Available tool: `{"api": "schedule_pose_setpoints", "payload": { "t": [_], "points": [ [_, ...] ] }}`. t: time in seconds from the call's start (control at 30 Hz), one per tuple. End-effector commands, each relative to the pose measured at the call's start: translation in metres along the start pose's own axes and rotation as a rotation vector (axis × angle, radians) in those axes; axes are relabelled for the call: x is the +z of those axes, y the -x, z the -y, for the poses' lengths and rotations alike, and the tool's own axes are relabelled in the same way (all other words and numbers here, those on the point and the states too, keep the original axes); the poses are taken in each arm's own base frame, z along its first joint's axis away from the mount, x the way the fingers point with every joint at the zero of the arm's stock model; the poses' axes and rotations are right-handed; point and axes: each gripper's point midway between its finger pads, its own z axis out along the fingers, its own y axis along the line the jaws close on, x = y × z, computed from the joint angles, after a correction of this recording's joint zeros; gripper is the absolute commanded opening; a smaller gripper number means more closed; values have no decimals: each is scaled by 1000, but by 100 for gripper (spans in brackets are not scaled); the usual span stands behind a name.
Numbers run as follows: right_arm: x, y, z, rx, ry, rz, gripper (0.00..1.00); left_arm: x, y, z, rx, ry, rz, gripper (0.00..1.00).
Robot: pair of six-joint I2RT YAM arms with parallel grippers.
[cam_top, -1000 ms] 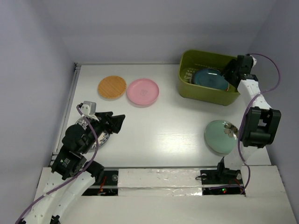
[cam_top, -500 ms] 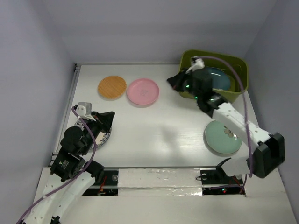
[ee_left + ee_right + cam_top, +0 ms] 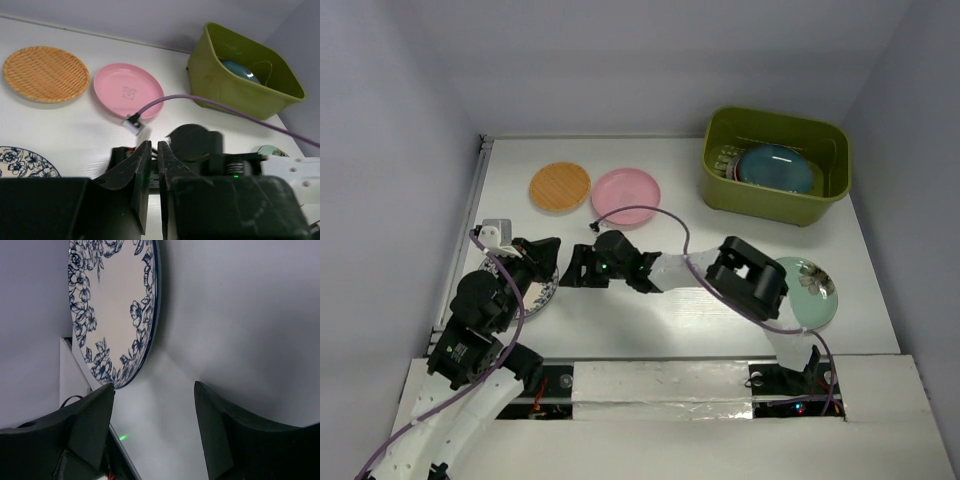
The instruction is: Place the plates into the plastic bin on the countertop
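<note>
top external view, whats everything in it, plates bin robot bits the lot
wood-tan plate: one, tan, far left of the countertop
pink plate: one, pink, right of the wood-tan plate, not touching it
blue-rimmed plate: one, white with blue flowers, near left, partly under the left arm
mint green plate: one, pale green, near right, partly under the right arm
plastic bin: one, olive green, far right corner
dark teal plate: one, teal, inside the plastic bin
countertop: one, white
left gripper: black, jaws almost together, empty, by the blue-rimmed plate
right gripper: black, open, empty, pointing at the blue-rimmed plate
</note>
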Motion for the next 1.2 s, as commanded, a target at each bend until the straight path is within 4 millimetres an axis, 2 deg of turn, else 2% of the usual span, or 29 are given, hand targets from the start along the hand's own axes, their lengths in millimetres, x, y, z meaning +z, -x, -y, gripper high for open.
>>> {"api": "schedule_pose_setpoints", "payload": {
  "t": [0.0,0.03,0.07,0.1,0.13,0.17,0.2,0.27,0.37,0.4,0.43,0.47,0.53,0.57,0.6,0.63,0.67,0.7,0.77,0.8,0.83,0.87,0.9,0.93,1.0,1.03,1.07,1.13,1.17],
  "points": [
    [21,8,-55,66,204,11,71,-3,15,7,-17,-22,46,9],
    [27,11,-62,78,226,13,70,-3,14,7,-15,-23,42,11],
    [33,9,-59,97,223,8,69,-3,14,8,-16,-26,41,11],
    [46,-4,-47,142,199,-17,67,-3,14,8,-18,-27,40,12],
    [51,0,-53,153,220,-11,66,-3,13,8,-19,-27,39,13],
    [56,-1,-50,172,216,-13,65,-3,13,8,-21,-27,39,13],
    [66,-6,-38,219,189,-14,60,-4,13,7,-21,-26,41,13],
    [72,-3,-40,253,204,-5,54,-4,14,7,-22,-25,45,14],
    [80,-3,-35,319,196,7,29,-6,15,7,-25,-24,53,15],
    [80,-1,-35,340,198,17,17,-6,16,7,-25,-24,55,15],
    [76,6,-41,342,219,41,9,-6,16,6,-25,-23,55,15],
    [72,10,-45,341,228,55,2,-7,16,6,-26,-23,59,15],
    [62,13,-42,304,216,89,0,-7,18,6,-27,-23,63,15],
    [44,29,-63,284,248,127,0,-7,18,6,-25,-22,64,15],
    [35,31,-59,250,228,152,0,-8,19,6,-26,-23,67,15],
    [24,38,-69,227,247,178,0,-8,20,6,-28,-22,71,15],
    [-7,60,-103,205,309,230,0,-9,20,5,-27,-15,75,15],
    [-23,80,-106,164,310,295,0,-10,21,4,-31,-13,80,16],
    [-57,103,-102,119,285,371,0,-14,26,2,-37,-6,105,16],
    [-95,133,-118,93,312,455,0,-16,28,2,-42,-5,113,16],
    [-114,158,-89,94,268,501,0,-18,30,2,-48,-8,127,16],
    [-134,176,-82,90,266,542,0,-20,31,2,-49,-8,131,17],
    [-172,195,-94,56,308,593,0,-21,32,2,-51,-11,137,17],
    [-196,223,-67,50,247,653,0,-22,33,2,-52,-14,144,17],
    [-231,244,-48,1,177,714,0,-23,34,4,-54,-24,149,17],
    [-263,254,-51,-22,165,757,0,-23,34,4,-52,-24,146,17],
    [-292,277,-36,-26,116,824,0,-22,32,5,-47,-29,140,17],
    [-326,292,-15,-46,20,860,0,-22,32,6,-45,-35,138,17],
    [-363,312,1,-44,-35,936,0,-23,32,7,-44,-42,136,18]
  ]
}}
